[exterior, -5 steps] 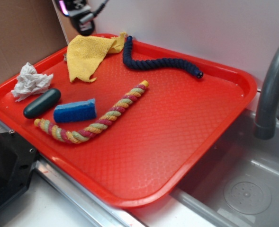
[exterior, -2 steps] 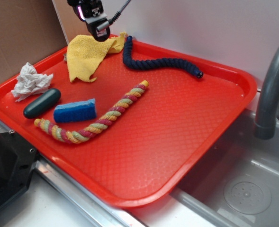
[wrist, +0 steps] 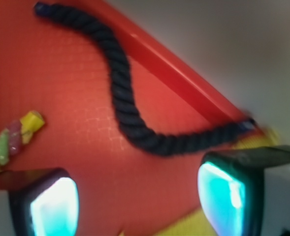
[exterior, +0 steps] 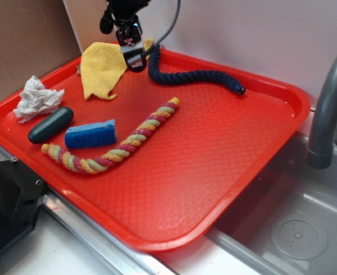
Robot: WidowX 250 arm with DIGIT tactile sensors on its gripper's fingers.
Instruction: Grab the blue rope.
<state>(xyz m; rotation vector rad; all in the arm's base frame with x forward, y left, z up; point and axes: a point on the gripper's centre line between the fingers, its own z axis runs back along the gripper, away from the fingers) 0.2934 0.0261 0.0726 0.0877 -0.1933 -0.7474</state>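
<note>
- No brand, label or legible writing is seen on anything in either view.
- The blue rope (exterior: 194, 76) is laid in an S-curve along the far side of the red tray (exterior: 225, 172) — one end is just right of the gripper (exterior: 135, 59).
- The jaws are held apart above the tray, with nothing between them.
- The wrist view is blurred; the multicoloured rope (wrist: 12, 140) is cut off at its edge.
- The yellow cloth (exterior: 102, 69) is partly covered by the gripper.

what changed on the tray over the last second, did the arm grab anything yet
The gripper moved right and down from the tray's back-left corner, over the yellow cloth, toward the near end of the blue rope. Its jaws are open and hold nothing; nothing was grabbed or released. The rope, the multicoloured rope, the sponge and the rest stayed put.
</note>
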